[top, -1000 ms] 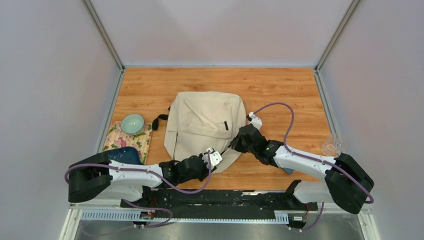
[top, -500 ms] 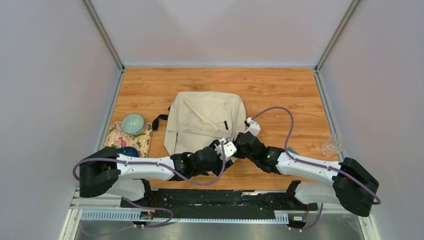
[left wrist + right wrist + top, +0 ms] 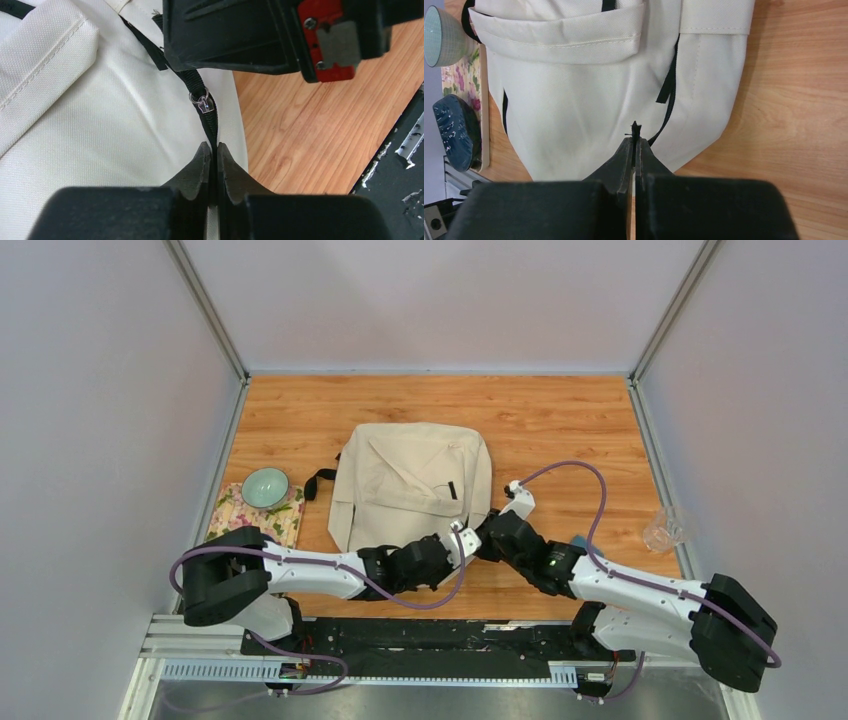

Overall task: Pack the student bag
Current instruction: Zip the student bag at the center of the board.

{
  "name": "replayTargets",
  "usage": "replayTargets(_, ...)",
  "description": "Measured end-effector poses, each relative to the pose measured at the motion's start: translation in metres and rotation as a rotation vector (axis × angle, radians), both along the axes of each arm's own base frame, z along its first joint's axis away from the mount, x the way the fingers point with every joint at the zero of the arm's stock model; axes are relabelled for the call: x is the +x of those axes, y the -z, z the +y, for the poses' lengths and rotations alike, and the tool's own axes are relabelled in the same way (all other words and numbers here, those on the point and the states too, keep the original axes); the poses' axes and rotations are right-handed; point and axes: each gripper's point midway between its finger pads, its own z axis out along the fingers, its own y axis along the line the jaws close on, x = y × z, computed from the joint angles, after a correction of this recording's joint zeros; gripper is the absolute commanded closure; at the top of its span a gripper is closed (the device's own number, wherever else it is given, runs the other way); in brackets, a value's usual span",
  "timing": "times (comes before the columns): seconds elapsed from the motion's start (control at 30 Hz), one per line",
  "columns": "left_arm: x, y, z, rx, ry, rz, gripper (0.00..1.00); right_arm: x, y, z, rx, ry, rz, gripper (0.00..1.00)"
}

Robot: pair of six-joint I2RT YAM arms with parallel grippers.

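The student bag is lying flat mid-tabletop. Your left pincer is clamping its black zipper strip, and your right pincer is pinching a black strap at the bag's near corner. A bowl is sitting on the floral mat.

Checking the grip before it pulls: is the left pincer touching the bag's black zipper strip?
Touching. The left wrist view shows the left pincer closed on the black zipper strip.

Bright, even light; soft shadows; blurry foregrounds.
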Motion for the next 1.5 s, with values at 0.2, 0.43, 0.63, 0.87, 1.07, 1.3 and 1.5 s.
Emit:
replayTargets(0.2, -0.003, 0.003, 0.0, -0.016, 0.002, 0.014, 1.0, -0.004, 0.009, -0.005, -0.005, 0.015, 0.02, 1.0)
replayTargets(0.43, -0.02, 0.017, 0.008, -0.093, 0.034, 0.079, 1.0, -0.008, 0.03, -0.007, -0.063, 0.017, 0.069, 1.0)
replayTargets(0.63, -0.027, 0.021, 0.016, -0.15, 0.035, 0.088, 1.0, 0.0, 0.032, 0.003, -0.086, 0.015, 0.084, 1.0)
replayTargets(0.87, -0.029, 0.025, 0.021, -0.172, 0.037, 0.084, 1.0, 0.012, 0.033, 0.013, -0.113, 0.007, 0.096, 1.0)
replayTargets(1.07, -0.028, 0.023, 0.024, -0.166, 0.011, 0.075, 0.74, 0.011, 0.033, 0.017, -0.114, -0.008, 0.1, 1.0)
replayTargets(1.3, -0.028, 0.017, 0.021, -0.111, -0.004, 0.064, 0.5, 0.001, 0.029, 0.02, -0.104, -0.014, 0.065, 1.0)
replayTargets(1.5, -0.015, 0.004, 0.003, -0.119, -0.033, 0.051, 0.58, -0.007, 0.03, 0.02, -0.103, -0.012, 0.056, 1.0)
